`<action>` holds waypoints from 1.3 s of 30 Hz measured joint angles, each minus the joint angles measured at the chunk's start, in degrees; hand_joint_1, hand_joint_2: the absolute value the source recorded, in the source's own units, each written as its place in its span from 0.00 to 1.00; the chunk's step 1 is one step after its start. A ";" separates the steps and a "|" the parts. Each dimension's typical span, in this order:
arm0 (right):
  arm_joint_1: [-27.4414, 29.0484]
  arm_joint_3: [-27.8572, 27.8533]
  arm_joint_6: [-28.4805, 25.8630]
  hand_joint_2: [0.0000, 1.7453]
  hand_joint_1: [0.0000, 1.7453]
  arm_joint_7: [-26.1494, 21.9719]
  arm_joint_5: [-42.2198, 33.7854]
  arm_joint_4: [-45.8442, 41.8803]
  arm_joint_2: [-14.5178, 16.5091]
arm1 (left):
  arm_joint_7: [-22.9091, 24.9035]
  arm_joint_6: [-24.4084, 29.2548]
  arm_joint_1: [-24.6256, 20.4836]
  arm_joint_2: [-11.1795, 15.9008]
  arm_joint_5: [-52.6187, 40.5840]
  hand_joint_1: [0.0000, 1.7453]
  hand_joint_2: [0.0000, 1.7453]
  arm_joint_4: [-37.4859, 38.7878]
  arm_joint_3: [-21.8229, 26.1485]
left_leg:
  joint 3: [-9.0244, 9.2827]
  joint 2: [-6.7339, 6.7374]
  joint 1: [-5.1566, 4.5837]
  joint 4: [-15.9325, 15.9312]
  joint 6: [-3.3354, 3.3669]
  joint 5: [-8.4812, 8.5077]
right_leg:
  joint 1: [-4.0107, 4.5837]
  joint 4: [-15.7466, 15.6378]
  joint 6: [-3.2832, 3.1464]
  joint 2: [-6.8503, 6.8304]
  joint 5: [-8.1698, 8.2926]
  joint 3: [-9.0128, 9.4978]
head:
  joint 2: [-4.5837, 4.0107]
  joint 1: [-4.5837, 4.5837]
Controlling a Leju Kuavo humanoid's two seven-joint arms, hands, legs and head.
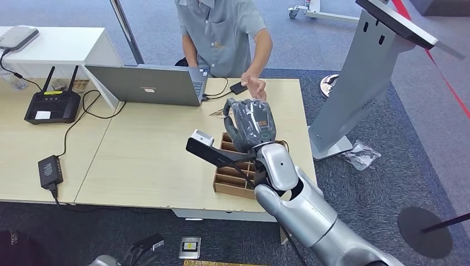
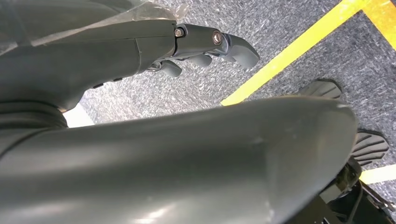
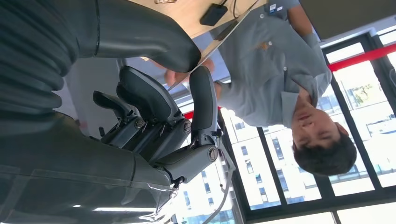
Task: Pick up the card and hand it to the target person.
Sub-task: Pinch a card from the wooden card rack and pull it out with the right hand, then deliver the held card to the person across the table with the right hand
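I am standing at the pale wooden surface (image 1: 149,160), with a person (image 1: 221,33) in a grey shirt sitting at its far side. A grey kiosk stand (image 1: 366,72) is leaning up from the carpet to my right. On the surface, an open silver laptop (image 1: 147,84) is sitting in front of the person, a black router (image 1: 52,105) with two antennas is standing off to the left, and a black power adapter (image 1: 50,169) is lying near the front edge. Nearer to me, a brown cardboard divider tray (image 1: 235,180) is resting by the front edge; my arm is covering most of its slots, so I cannot tell what is in them.

I am raising my right hand (image 1: 252,124) above that tray, toward the person. In the right wrist view my thumb and fingers (image 3: 203,100) are pinching a thin, reflective card (image 3: 210,51), held edge-on between them. The person's hand (image 1: 254,86) is reaching toward mine, just beyond it.

My left hand (image 2: 205,51) is hanging over the grey carpet and a yellow floor line (image 2: 299,46), fingers loosely curled around nothing.
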 joint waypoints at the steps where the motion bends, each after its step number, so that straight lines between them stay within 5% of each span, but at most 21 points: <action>1: -0.51 -0.01 0.01 1.00 1.00 0.26 -0.20 0.89 0.19 | 0.11 -0.03 -0.09 -0.05 -0.08 0.00 0.00 -0.01 -0.01 | 0.00 0.00 0.00 0.00 0.00 0.00 | 0.00 0.00 0.00 0.00 0.00 0.00 | 0.00 0.00; 15: -3.74 -0.90 1.01 1.00 0.95 3.45 -0.22 11.36 1.66 | 0.74 -0.05 -0.25 -0.41 -0.40 0.00 0.00 -0.01 -0.13 | -0.02 -0.01 0.00 0.00 0.00 0.00 | 0.00 0.00 0.00 0.00 0.00 -0.01 | 0.00 0.01; 17: -3.87 -0.96 0.98 1.00 0.66 3.97 -0.25 12.53 1.79 | 0.76 -0.04 -0.19 -0.42 -0.27 0.00 0.00 -0.01 -0.13 | -0.02 -0.01 0.00 0.00 0.00 0.00 | 0.00 0.00 0.00 0.00 0.00 -0.01 | 0.00 0.00; 19: -3.86 -1.07 0.87 1.00 0.21 4.38 -0.33 13.63 1.87 | 0.76 -0.03 -0.04 -0.44 -0.07 0.00 0.00 -0.01 -0.13 | -0.02 -0.01 0.00 0.00 0.00 0.00 | 0.00 0.00 0.00 0.00 0.00 -0.01 | 0.00 0.00; 21: -3.79 -1.23 0.79 1.00 0.00 4.67 -0.45 14.60 1.92 | 0.75 -0.02 0.13 -0.45 0.14 0.00 0.00 -0.01 -0.13 | -0.02 -0.01 0.00 0.00 0.00 0.00 | 0.00 0.00 0.00 0.00 0.00 -0.01 | 0.00 0.01; 28: -1.51 -1.52 0.65 1.00 0.00 4.75 -2.03 14.45 1.80 | 0.64 0.99 0.87 -0.43 0.87 0.00 0.00 -0.01 -0.13 | -0.01 -0.01 0.00 0.00 -0.01 -0.01 | 0.00 0.00 0.00 0.00 -0.01 -0.02 | 0.00 0.01; 39: 8.88 -3.82 7.58 1.00 0.00 1.13 -17.32 0.82 -1.98 | -0.72 1.68 3.20 0.76 2.40 0.00 0.00 -0.01 0.17 | -0.01 0.01 0.00 0.00 -0.04 -0.04 | 0.00 0.00 0.01 0.00 -0.02 -0.06 | 0.00 0.00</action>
